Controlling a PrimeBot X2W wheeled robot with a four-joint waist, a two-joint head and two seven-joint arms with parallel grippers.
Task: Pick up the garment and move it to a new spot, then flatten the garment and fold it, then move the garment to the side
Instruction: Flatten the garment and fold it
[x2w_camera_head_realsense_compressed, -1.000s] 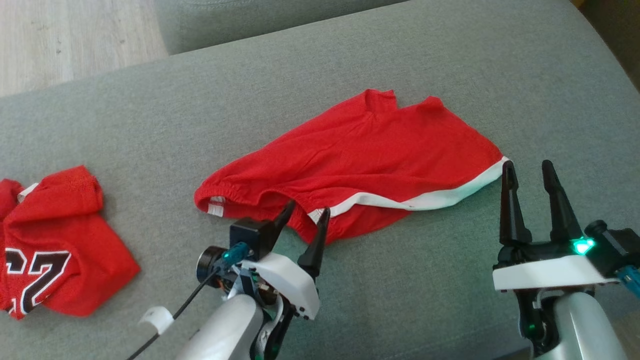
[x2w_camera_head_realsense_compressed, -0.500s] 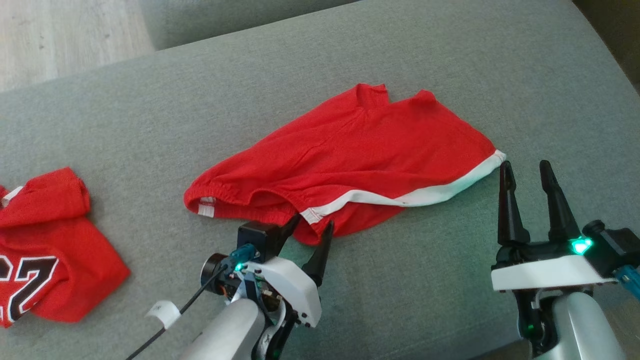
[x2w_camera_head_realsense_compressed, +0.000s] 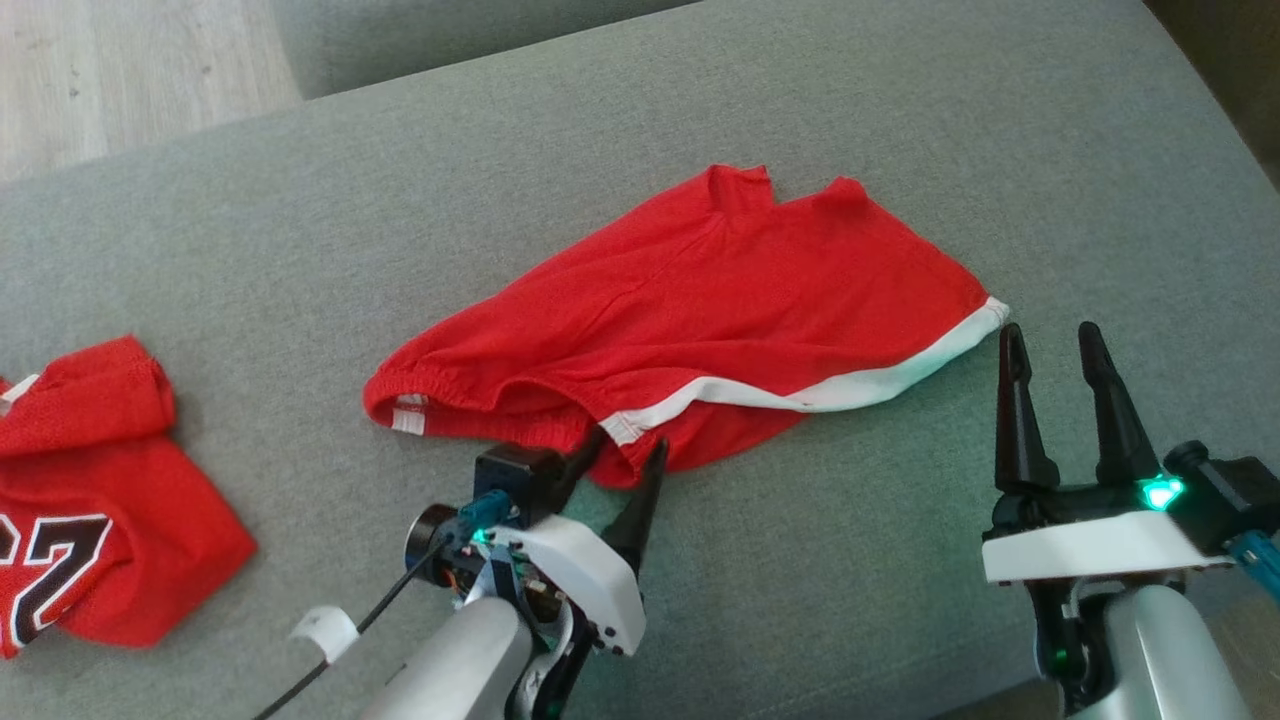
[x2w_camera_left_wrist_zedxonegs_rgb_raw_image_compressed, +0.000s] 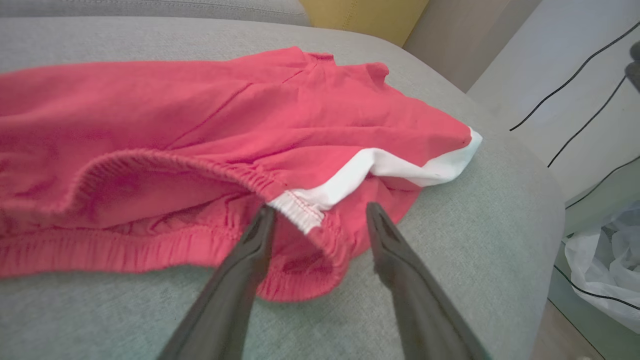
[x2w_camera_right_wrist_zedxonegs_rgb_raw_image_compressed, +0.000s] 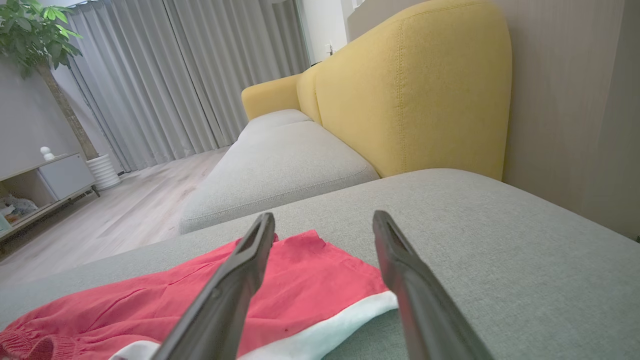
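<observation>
Shorts (x2w_camera_head_realsense_compressed: 700, 310), red with a white side stripe (x2w_camera_head_realsense_compressed: 850, 385), lie spread near the middle of a grey sofa cushion (x2w_camera_head_realsense_compressed: 300, 230). They sit slantwise in the head view, with the waist end at the lower left and the leg end at the upper right.

At the far left of the cushion, well apart from the shorts, is a crumpled red jersey (x2w_camera_head_realsense_compressed: 90, 500) with black-and-white numerals, partly cut off by the edge of the view. Pale wood floor (x2w_camera_head_realsense_compressed: 120, 70) shows beyond the cushion at the upper left.

The gathered elastic waistband (x2w_camera_left_wrist_zedxonegs_rgb_raw_image_compressed: 165, 160) gapes slightly open. The left gripper (x2w_camera_head_realsense_compressed: 629, 440) is at its near corner, where the white stripe ends. Its two dark fingers are spread apart. In the left wrist view that waistband corner lies between them and is not pinched. One fingertip (x2w_camera_left_wrist_zedxonegs_rgb_raw_image_compressed: 265, 220) sits right at the fabric's edge.

From there the stripe runs rightward to the leg hem. Just beside that hem's corner is the right gripper (x2w_camera_head_realsense_compressed: 1050, 330). Its fingers point up the head view, stand wide apart and hold nothing. Whether they touch the cloth cannot be told. A yellow sofa back (x2w_camera_right_wrist_zedxonegs_rgb_raw_image_compressed: 415, 85) rises behind the cushion.
</observation>
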